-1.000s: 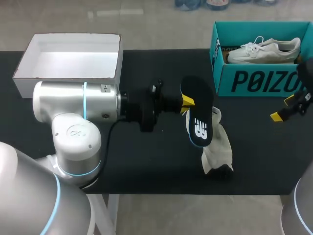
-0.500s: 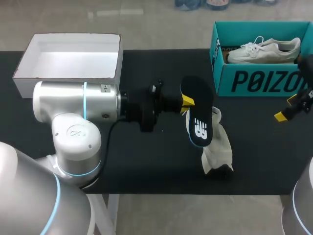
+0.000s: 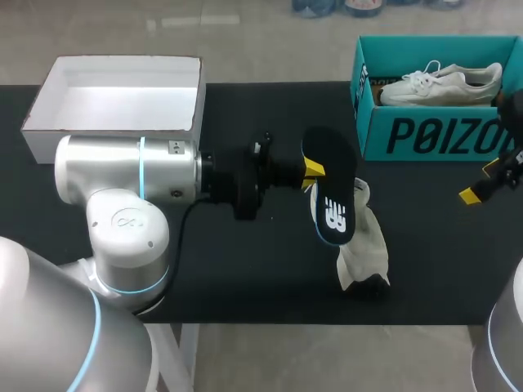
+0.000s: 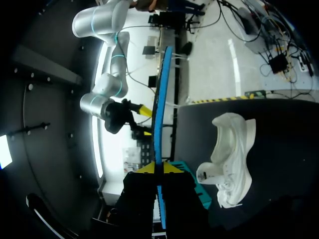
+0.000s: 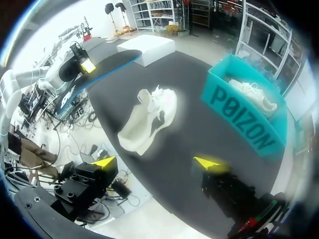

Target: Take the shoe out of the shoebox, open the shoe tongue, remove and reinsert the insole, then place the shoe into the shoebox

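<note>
Left pincer [image 3: 310,173] is pinching the insole [image 3: 331,192] by its side edge, right around the middle of the frame, with the black insole held up over the desk [image 3: 245,269]. From the left wrist cam the insole [image 4: 162,99] shows edge-on, blue rim, clamped between both yellow tips of that pincer [image 4: 160,168].

The white shoe [image 3: 364,245] lies on the desk just below the insole, lower middle-right, out of the box. The teal shoebox [image 3: 433,135] sits upper right with a second shoe [image 3: 441,82] inside. A white box [image 3: 122,98] sits upper left.

Right pincer [image 5: 157,163] is spread wide with nothing in it, hanging at the right edge of the head view, below the shoebox.
</note>
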Robot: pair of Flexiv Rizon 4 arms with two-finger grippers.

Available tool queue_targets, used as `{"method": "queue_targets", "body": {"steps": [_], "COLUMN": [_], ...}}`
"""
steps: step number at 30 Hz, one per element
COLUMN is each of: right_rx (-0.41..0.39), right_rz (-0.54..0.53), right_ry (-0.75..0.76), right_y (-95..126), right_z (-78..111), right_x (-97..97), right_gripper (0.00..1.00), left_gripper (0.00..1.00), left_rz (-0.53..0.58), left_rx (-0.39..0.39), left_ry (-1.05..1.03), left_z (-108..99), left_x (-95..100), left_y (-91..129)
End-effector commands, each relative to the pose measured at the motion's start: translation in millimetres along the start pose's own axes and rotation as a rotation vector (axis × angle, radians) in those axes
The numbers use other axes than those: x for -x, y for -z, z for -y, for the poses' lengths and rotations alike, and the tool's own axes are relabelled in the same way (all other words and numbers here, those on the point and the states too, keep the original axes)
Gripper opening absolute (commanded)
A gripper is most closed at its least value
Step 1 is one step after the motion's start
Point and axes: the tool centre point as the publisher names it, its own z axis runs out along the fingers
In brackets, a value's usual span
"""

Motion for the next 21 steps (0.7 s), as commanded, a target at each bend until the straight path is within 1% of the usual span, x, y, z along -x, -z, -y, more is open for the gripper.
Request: {"method": "queue_targets", "body": {"steps": [1,6,9,14,17,21], "right_rx": [0.001,0.001,0.001,0.001,0.001,0.001], "right_rz": [0.002,0.002,0.002,0.002,0.002,0.002], "right_ry": [-0.001,-0.001,-0.001,-0.001,-0.001,-0.001], "right_y": [-0.5,-0.5,-0.5,-0.5,-0.5,-0.5], "right_z": [1.2,1.2,1.2,1.2,1.2,1.2], "right_x": [-0.2,-0.2,-0.2,-0.2,-0.2,-0.2], "right_gripper": [1.0,1.0,1.0,1.0,1.0,1.0], "left_gripper": [0.0,0.0,0.0,0.0,0.0,0.0], "left_rz": [-0.004,-0.004,-0.01,-0.037,-0.06,-0.094], "left_rx": [0.0,0.0,-0.043,-0.072,-0.074,-0.064], "left_ry": [-0.001,-0.001,0.03,0.097,0.127,0.179], "left_z": [0.1,0.1,13.1,30.1,36.2,41.5], "left_x": [0.5,0.5,-4.0,-10.1,-14.6,-21.7], "left_y": [-0.8,-0.8,-11.0,-27.7,-35.0,-39.3]}}
